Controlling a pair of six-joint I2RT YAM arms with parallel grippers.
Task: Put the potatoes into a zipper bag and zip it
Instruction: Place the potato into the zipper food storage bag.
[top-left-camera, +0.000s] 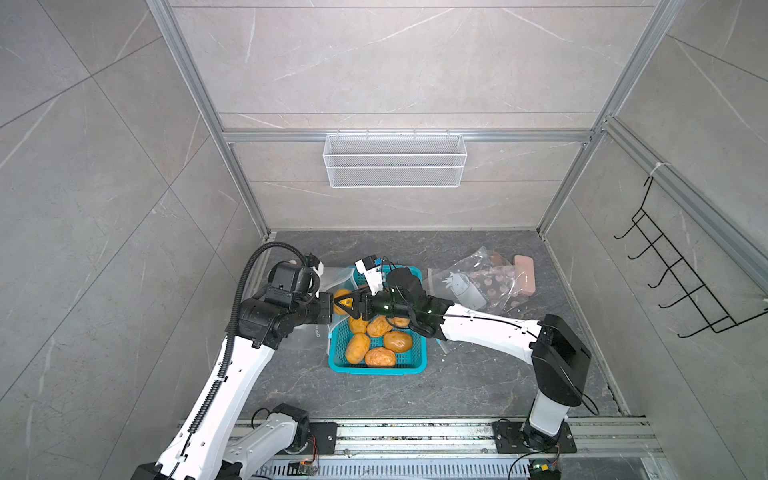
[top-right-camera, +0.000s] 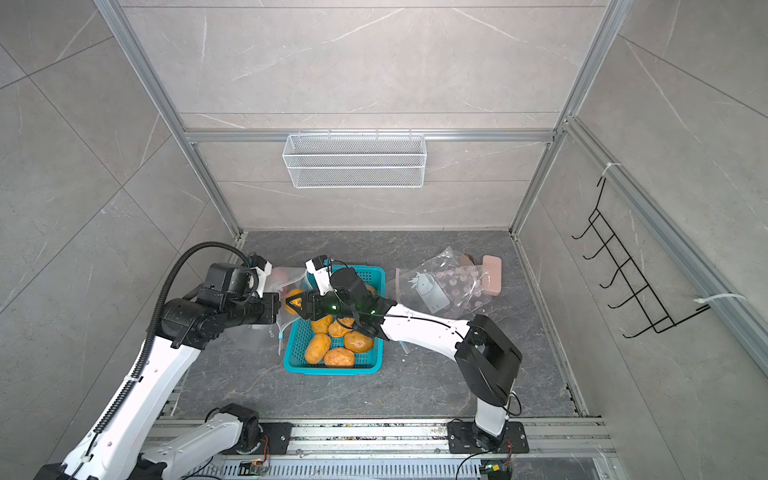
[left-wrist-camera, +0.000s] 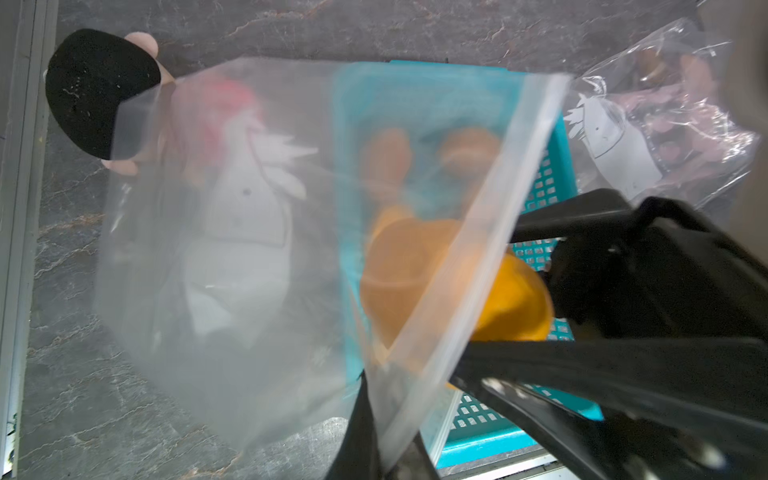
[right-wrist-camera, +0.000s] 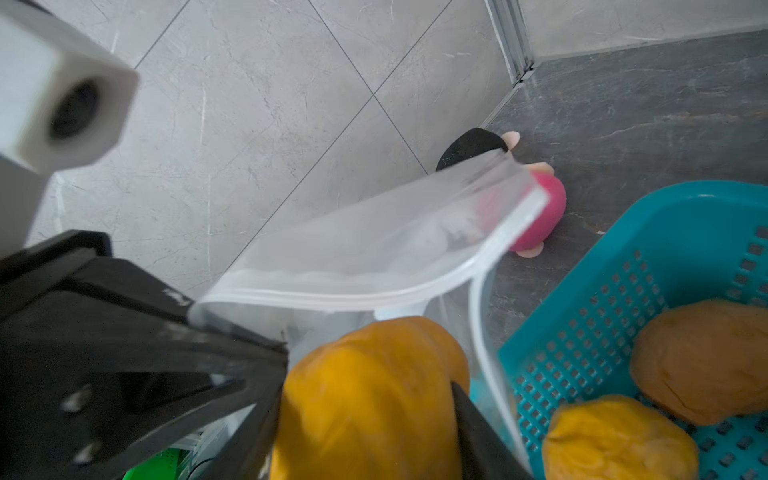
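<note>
My left gripper (top-left-camera: 330, 307) (left-wrist-camera: 386, 436) is shut on the rim of a clear zipper bag (left-wrist-camera: 232, 232) (right-wrist-camera: 374, 249) and holds its mouth open beside the basket. An orange potato (right-wrist-camera: 374, 374) (top-left-camera: 341, 297) sits at that mouth, with my right gripper (right-wrist-camera: 370, 415) (top-right-camera: 293, 301) shut on it, both fingers against its sides. Several more potatoes (top-left-camera: 397, 340) (top-right-camera: 318, 348) lie in the teal basket (top-left-camera: 376, 370) (right-wrist-camera: 602, 332). The bag's lower part is hidden behind my left arm in both top views.
A pink plush doll (right-wrist-camera: 540, 216) lies on the floor behind the bag, near the left wall. A second printed plastic bag (top-left-camera: 478, 282) and a pink box (top-left-camera: 524, 274) lie at the right. A wire basket (top-left-camera: 395, 160) hangs on the back wall and a black hook rack (top-left-camera: 685, 282) on the right wall.
</note>
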